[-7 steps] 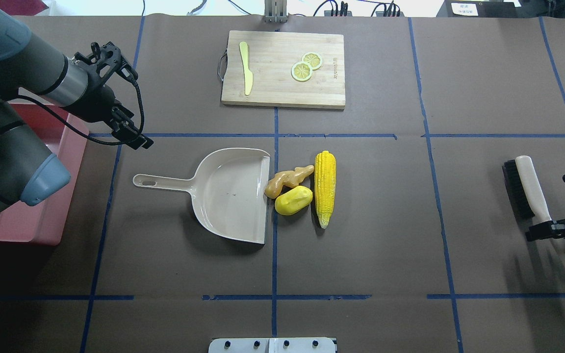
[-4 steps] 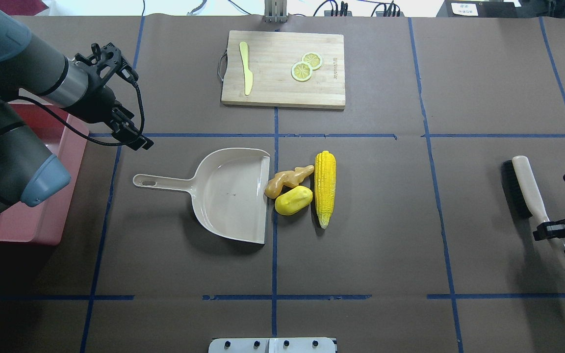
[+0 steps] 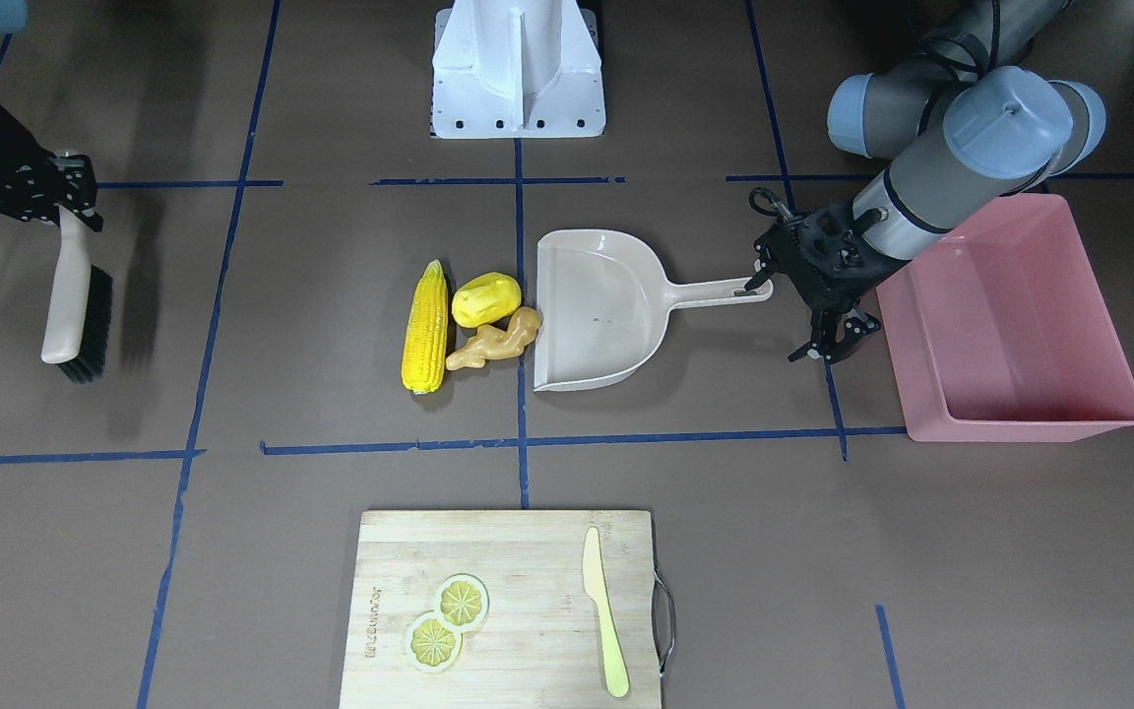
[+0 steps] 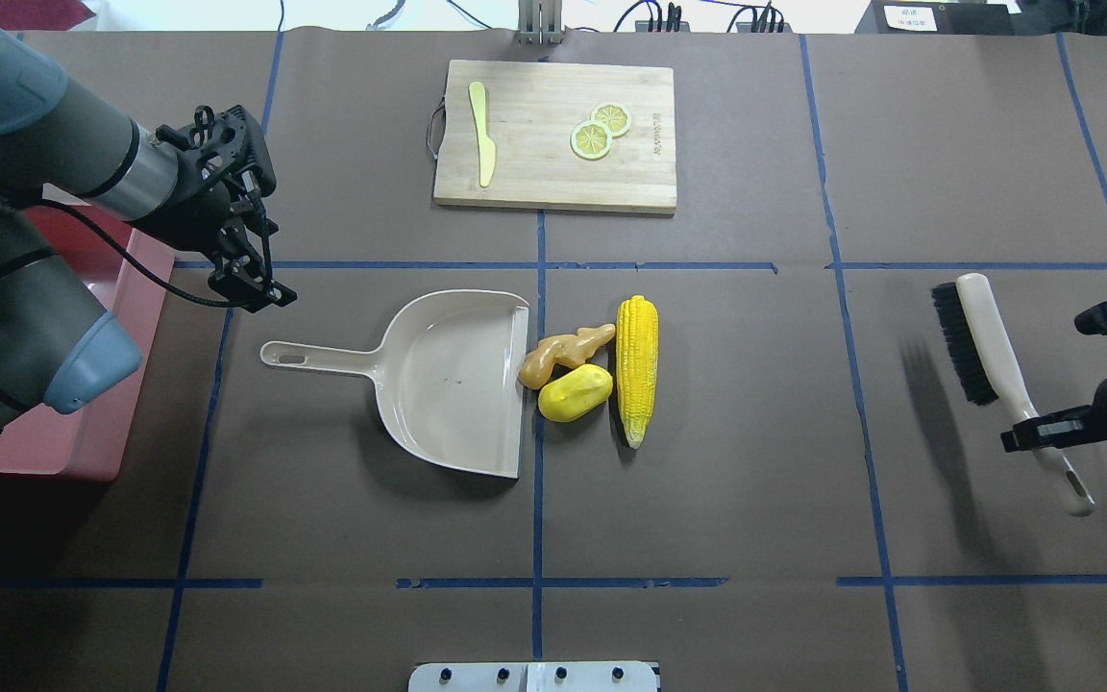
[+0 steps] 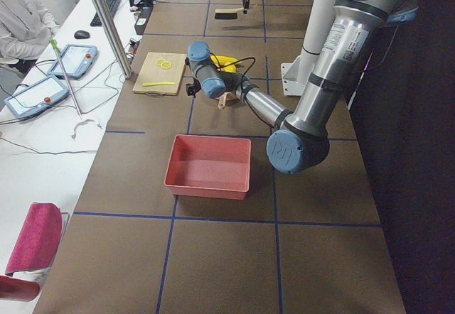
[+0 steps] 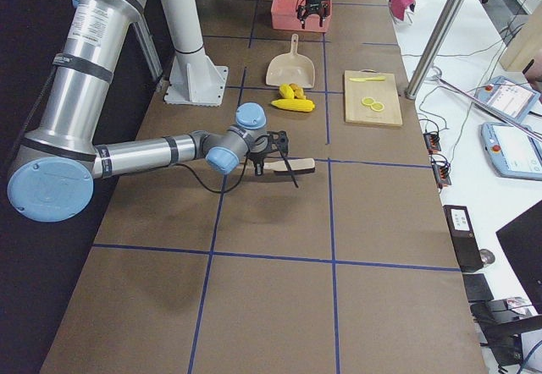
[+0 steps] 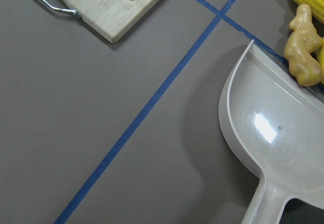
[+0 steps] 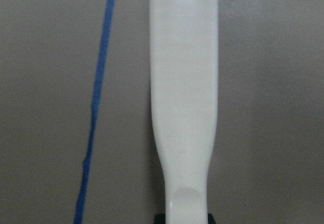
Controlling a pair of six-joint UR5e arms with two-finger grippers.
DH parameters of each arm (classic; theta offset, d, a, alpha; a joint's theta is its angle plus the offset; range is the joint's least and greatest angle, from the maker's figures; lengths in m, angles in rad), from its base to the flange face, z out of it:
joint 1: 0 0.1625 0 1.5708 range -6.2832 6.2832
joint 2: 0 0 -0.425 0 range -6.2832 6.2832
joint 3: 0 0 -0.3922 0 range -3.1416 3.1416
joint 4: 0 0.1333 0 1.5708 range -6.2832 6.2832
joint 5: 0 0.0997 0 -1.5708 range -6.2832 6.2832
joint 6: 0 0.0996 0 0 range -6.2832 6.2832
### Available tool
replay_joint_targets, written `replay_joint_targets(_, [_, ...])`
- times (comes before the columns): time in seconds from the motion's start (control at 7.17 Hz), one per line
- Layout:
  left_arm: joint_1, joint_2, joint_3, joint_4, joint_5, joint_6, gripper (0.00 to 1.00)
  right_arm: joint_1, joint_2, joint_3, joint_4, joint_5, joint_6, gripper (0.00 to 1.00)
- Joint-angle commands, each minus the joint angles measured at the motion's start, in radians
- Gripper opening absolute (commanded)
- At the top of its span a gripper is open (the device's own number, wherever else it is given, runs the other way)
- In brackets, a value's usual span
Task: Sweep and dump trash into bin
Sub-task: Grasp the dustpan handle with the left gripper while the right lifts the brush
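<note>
The trash lies in a cluster at mid-table: a yellow corn cob (image 4: pixel 637 365), a lumpy yellow potato piece (image 4: pixel 575 392) and a tan ginger root (image 4: pixel 563 354), right beside the open mouth of the beige dustpan (image 4: pixel 448 380). The ginger touches the pan's lip. My left gripper (image 4: pixel 254 288) hovers open just beyond the dustpan handle (image 4: pixel 323 358), between it and the pink bin (image 3: pixel 1010 325). At the far right my right gripper (image 4: pixel 1034 432) is shut on the white handle of a black-bristled brush (image 4: pixel 981 336), held off the table, well away from the trash.
A wooden cutting board (image 4: pixel 534 144) at the far side carries a yellow-green knife (image 4: pixel 482 144) and two lemon slices (image 4: pixel 600 133). Blue tape lines cross the brown table cover. A person sits at a side desk (image 5: pixel 18 23).
The right gripper has lifted the brush and carried it toward the table's middle. The left gripper has turned and come a little closer to the dustpan handle.
</note>
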Motion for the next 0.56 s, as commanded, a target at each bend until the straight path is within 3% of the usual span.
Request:
replay_joint_targets(0.0, [0.022,-0.004,-0.004,0.012,0.001,0.154,1.0,-0.046,0.076,0.034,-0.049,-0.008,0.068,0.0])
replay_joint_targets(0.42, [0.065,-0.065,-0.021,0.2,0.054,0.247,1.0,-0.087,0.127,0.039,-0.06,-0.046,0.127,0.0])
